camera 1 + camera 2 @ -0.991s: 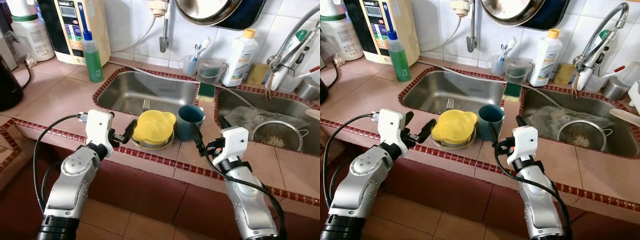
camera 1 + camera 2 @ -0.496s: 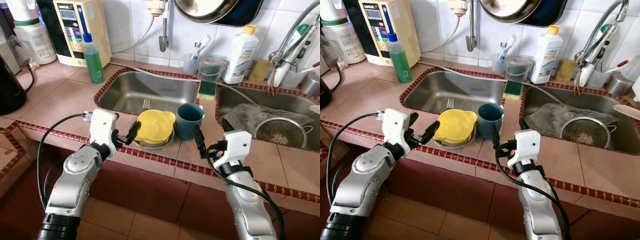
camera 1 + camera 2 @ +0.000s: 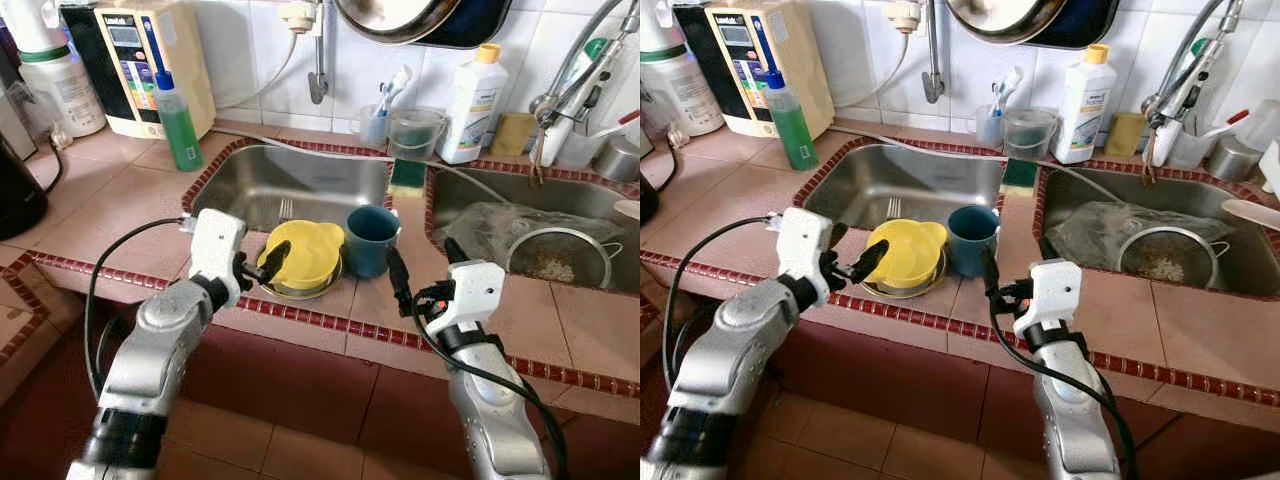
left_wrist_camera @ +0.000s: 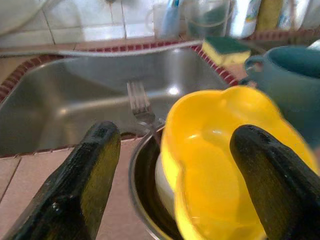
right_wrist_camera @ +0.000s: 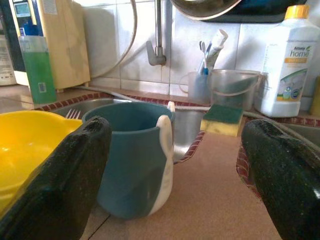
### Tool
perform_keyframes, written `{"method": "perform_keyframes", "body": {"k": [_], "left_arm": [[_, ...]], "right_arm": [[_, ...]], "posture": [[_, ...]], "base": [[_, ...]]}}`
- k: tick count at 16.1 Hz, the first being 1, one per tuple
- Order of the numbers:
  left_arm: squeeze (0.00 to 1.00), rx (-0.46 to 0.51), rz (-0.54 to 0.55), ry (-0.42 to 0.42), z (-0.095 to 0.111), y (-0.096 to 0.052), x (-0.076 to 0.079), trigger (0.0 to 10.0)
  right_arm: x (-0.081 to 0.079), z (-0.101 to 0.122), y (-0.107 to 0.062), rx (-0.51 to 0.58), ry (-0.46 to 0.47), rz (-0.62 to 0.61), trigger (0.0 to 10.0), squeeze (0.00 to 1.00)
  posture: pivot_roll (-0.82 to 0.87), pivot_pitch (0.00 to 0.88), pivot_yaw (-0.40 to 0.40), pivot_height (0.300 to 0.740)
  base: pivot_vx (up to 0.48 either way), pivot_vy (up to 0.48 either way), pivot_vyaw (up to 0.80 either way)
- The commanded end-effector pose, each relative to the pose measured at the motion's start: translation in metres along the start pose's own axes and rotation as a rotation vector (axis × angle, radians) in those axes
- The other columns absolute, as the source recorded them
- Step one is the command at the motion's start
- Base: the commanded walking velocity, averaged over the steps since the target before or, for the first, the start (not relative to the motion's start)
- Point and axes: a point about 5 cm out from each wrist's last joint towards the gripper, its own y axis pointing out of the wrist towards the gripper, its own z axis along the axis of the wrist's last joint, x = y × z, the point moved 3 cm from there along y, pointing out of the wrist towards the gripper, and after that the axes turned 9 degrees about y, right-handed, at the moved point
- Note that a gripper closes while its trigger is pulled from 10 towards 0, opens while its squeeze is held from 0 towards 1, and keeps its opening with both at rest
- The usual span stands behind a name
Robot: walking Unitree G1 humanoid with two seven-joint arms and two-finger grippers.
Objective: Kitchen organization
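Bench (image 3: 110, 205), tiled, spans the lower half of the eye views; sink basin (image 3: 300, 180) above centre.
Left end effector (image 3: 262, 266), centre-left, fingers spread, one black tip reaching over the inside of the yellow bowl (image 3: 308, 252).
Yellow bowl: centre frame, tilted inside a metal bowl (image 3: 300, 290) at the bench edge. Risk: an off-centre closure could skid or tip the stack floorward or into the sink.
Right end effector (image 3: 425, 272), lower right of centre, fingers apart, empty.
Teal mug (image 3: 372, 240): just right of the bowl; a sideways nudge could topple it.
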Motion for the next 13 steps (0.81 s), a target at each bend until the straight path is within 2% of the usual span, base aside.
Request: {"method": "perform_keyframes", "body": {"k": [1, 3, 4, 6, 10, 13], "left_arm": [[0.0, -0.03, 0.017, 0.017, 0.002, 0.003, -0.006, 10.0], [0.0, -0.053, 0.038, 0.001, 0.005, 0.008, -0.012, 10.0], [0.0, -0.056, 0.048, 0.014, 0.01, 0.013, -0.017, 10.0], [0.0, -0.096, 0.076, 0.043, 0.013, 0.019, -0.026, 10.0], [0.0, -0.149, 0.017, 0.096, 0.022, 0.026, -0.028, 10.0], [0.0, -0.123, -0.045, 0.06, 0.034, 0.03, -0.025, 10.0]], "right_arm": [[-0.006, 0.003, 0.0, -0.002, 0.015, 0.021, 10.0, 0.0], [-0.012, 0.001, -0.002, -0.026, 0.018, 0.047, 10.0, 0.0], [-0.022, -0.001, -0.007, -0.053, 0.011, 0.115, 10.0, 0.0], [-0.03, -0.004, -0.015, -0.085, 0.008, 0.177, 10.0, 0.0], [-0.032, -0.008, -0.025, -0.137, -0.018, 0.221, 10.0, 0.0], [-0.034, -0.012, -0.028, -0.158, -0.027, 0.229, 10.0, 0.0]], "posture": [[-0.08, 0.0, 0.063, 0.732], [-0.09, 0.0, 0.066, 0.732], [-0.09, 0.0, 0.067, 0.732], [-0.1, 0.0, 0.069, 0.732], [-0.12, 0.0, 0.076, 0.732], [-0.12, 0.0, 0.088, 0.732]], "base": [[0.0, 0.0, 0.0], [0.0, 0.0, 0.0], [0.0, 0.0, 0.0], [0.0, 0.0, 0.0], [0.0, 0.0, 0.0], [0.0, 0.0, 0.0]]}}
